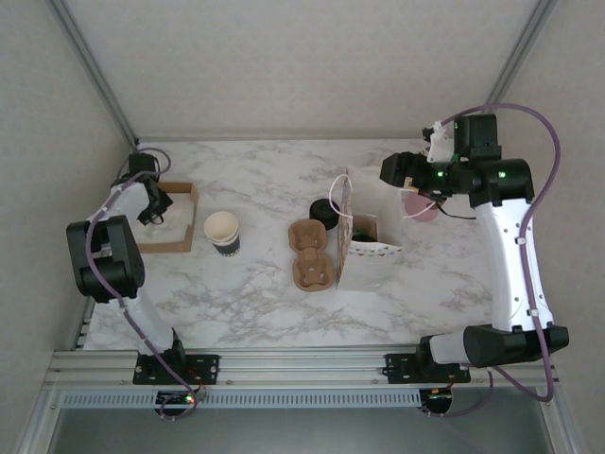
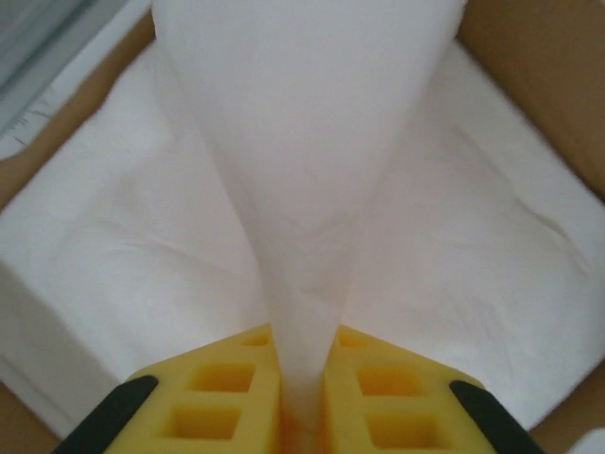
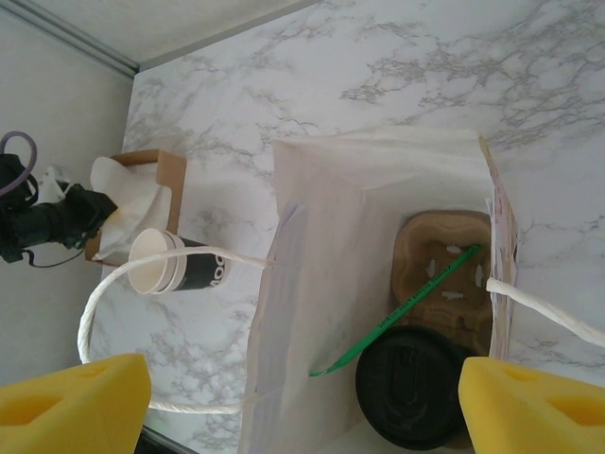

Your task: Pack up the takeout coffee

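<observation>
Looking down into the white paper bag (image 3: 331,284), I see a takeout coffee with a black lid (image 3: 416,383) sitting in a brown carrier (image 3: 444,265), and a green stick (image 3: 406,307) leaning across them. My right gripper (image 3: 302,411) hangs open above the bag's mouth, holding nothing. In the top view the bag (image 1: 367,257) stands at centre right under the right gripper (image 1: 395,172). A stack of black lids (image 1: 323,213) stands on the table just left of the bag. My left gripper (image 2: 302,388) is shut on a white napkin (image 2: 302,170), lifted from the napkin pile (image 2: 113,265).
A second brown two-cup carrier (image 1: 312,253) lies on the marble left of the bag. A stack of lidless cups (image 1: 223,233) stands at centre left. The cardboard napkin box (image 1: 184,225) is at far left under the left gripper (image 1: 151,210). A pink object (image 1: 423,210) sits beneath the right arm.
</observation>
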